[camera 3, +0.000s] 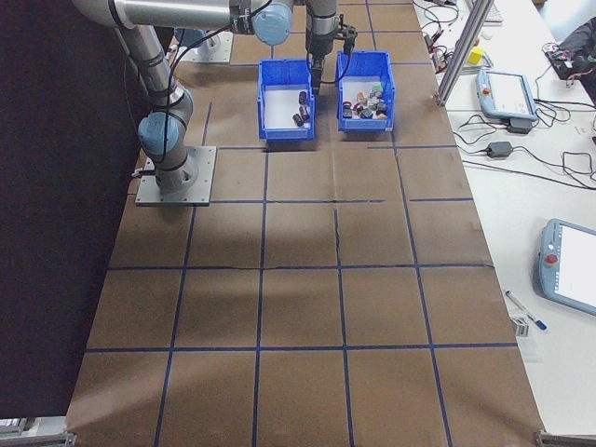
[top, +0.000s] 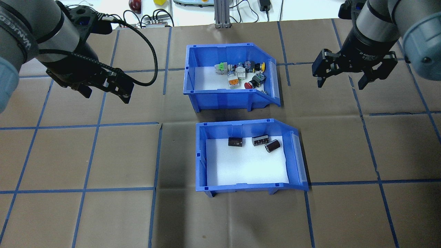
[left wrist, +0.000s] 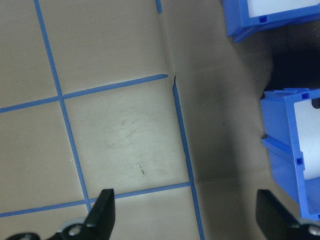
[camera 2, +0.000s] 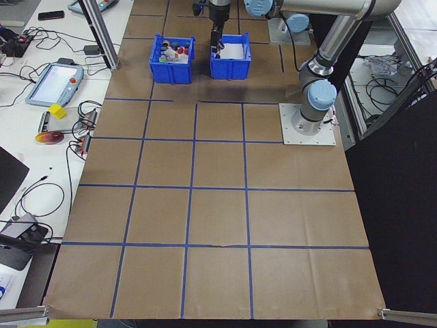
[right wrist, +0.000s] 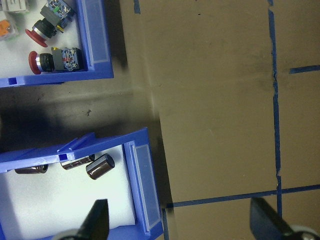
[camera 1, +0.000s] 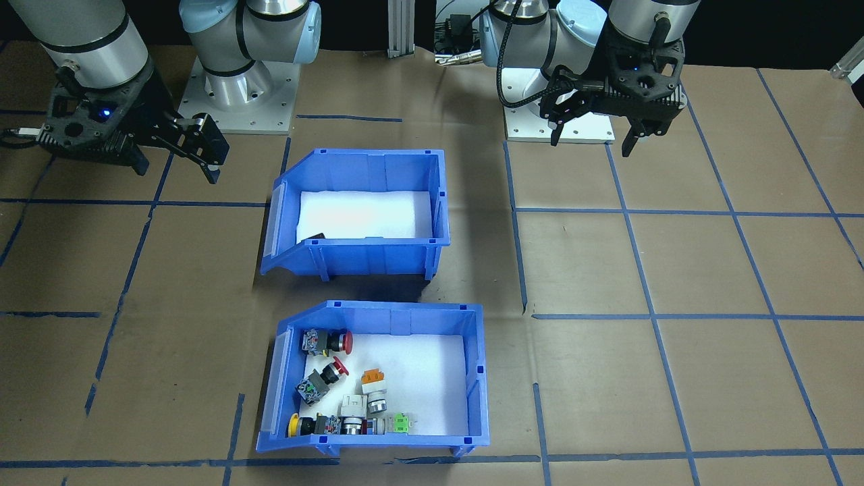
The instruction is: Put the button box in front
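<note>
Overhead view, left to right. Left tool (top: 106, 89) hangs above bare bench (top: 86, 155), fingers apart, holding nothing; its arm is cut off by the frame edge. Centre: button box (top: 227, 90) sits on the far side from the robot, w/ switches (top: 241, 74) bunched near its open front, some too small to tell apart. Just nearer the robot, apart from it, is the other bin (top: 248, 186) w/ dark cylinders (top: 254, 142). Right tool (top: 341, 81) is spread, empty, over open bench beside the button box.
</note>
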You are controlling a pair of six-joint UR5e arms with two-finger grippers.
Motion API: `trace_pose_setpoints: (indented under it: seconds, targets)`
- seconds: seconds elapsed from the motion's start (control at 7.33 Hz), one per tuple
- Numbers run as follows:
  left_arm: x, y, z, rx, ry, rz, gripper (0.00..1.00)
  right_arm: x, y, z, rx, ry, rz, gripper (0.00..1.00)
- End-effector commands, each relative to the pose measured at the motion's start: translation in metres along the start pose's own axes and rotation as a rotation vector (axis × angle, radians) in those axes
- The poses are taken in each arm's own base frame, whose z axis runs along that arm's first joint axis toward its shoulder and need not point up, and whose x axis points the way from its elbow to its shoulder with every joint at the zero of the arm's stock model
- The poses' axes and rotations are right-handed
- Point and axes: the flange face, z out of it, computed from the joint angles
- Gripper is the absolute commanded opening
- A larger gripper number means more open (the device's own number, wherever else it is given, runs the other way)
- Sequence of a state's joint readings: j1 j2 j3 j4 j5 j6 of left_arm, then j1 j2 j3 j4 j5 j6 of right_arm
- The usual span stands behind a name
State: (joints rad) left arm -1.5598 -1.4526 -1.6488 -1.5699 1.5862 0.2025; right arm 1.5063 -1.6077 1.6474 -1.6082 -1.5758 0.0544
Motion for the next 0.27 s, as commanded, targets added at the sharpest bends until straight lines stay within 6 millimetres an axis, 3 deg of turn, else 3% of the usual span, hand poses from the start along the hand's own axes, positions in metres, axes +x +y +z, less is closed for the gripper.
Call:
trace_pose_setpoints:
  seconds: [0.0,0.14]
  targets:
    - [0.0001,-0.0002,0.0011,-0.004,0.001,0.0,0.99,0.0001,0.0,0.0001,-0.001,0.001,-0.001,1.0]
    - [0.0005,0.0008,0.0046,-0.008,0.003,0.0,0.99,0.0001,0.0,0.0001,-0.001,0.001,0.001,1.0]
